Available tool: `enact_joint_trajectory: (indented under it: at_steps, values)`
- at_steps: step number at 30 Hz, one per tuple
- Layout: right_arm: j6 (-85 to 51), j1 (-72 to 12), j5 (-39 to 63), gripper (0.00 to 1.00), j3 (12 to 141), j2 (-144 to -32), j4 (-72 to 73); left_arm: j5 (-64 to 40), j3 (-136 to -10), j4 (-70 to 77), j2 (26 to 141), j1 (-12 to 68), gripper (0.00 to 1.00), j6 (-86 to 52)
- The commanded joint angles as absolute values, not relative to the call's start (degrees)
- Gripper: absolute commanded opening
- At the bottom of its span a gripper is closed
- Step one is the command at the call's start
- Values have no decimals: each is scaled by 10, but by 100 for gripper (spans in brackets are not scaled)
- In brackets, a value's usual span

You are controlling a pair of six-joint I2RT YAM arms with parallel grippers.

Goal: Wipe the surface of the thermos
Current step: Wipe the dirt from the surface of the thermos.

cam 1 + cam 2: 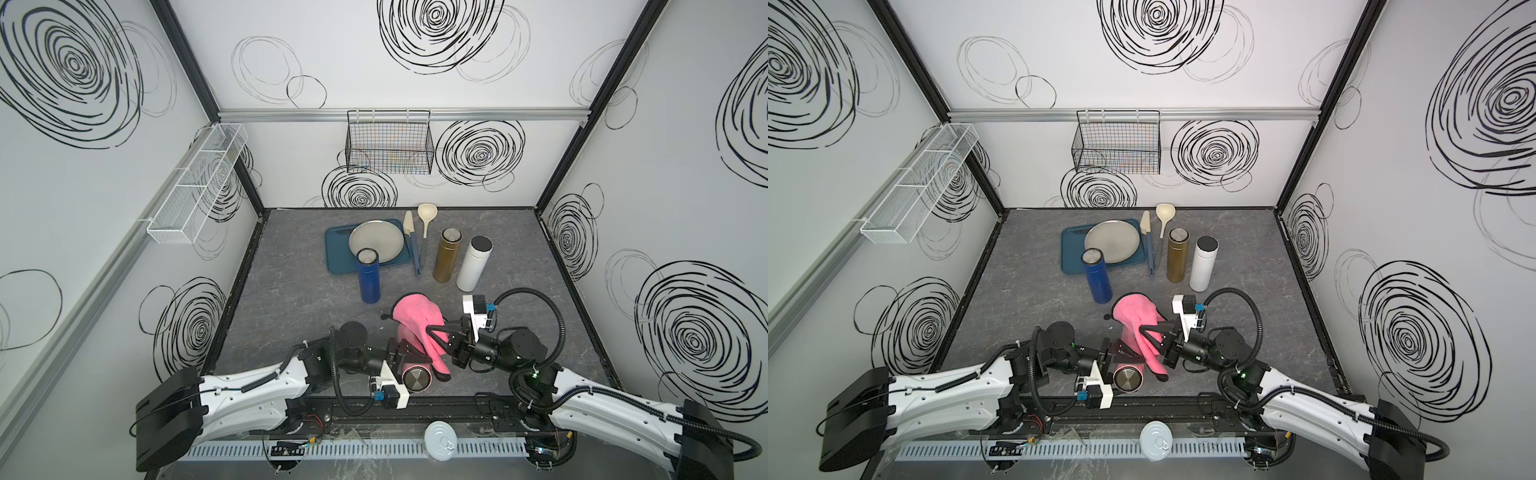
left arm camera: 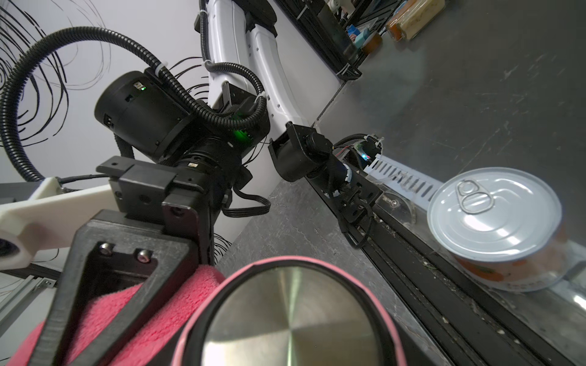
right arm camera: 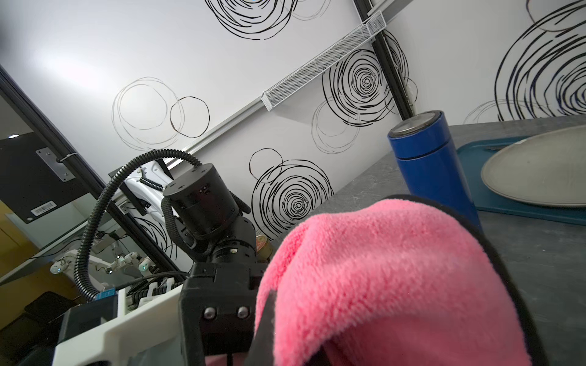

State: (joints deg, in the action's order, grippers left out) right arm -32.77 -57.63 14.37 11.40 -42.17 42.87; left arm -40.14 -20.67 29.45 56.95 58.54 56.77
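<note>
A pink thermos (image 1: 417, 379) is held tilted well above the table near the front edge, with its steel base (image 2: 291, 320) facing the camera head. My left gripper (image 1: 409, 353) is shut on its body. A pink cloth (image 1: 415, 316) with a black edge is draped over the thermos's upper part and hangs down its right side. My right gripper (image 1: 434, 330) is shut on the cloth, coming in from the right. The left wrist view shows the cloth (image 2: 158, 317) pressed against the thermos. In the right wrist view the cloth (image 3: 380, 269) hides the thermos body.
A blue thermos (image 1: 368, 276) stands just behind the cloth. A gold thermos (image 1: 446, 254) and a white thermos (image 1: 474, 264) stand at the back right. A teal tray (image 1: 334, 249) holds a plate (image 1: 376, 243), with a spatula (image 1: 411, 241) and ladle (image 1: 424, 224) beside it. A can (image 1: 440, 440) sits on the front rail.
</note>
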Motion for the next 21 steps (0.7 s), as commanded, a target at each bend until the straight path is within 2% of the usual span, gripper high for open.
enact_joint_trajectory:
  at_steps: [1, 6, 15, 21]
  values:
    - [-343, -565, 147, 0, 81, -464, 476, -436, -237, 321, 555, 579, 0, 604]
    - [-360, -538, 161, 0, 61, -506, 498, -443, -243, 299, 554, 577, 0, 620]
    - [-319, -577, 211, 0, 142, -452, 451, -446, -251, 281, 556, 571, 0, 626]
    - [-328, -570, 192, 0, 111, -525, 496, -449, -252, 267, 554, 570, 0, 637]
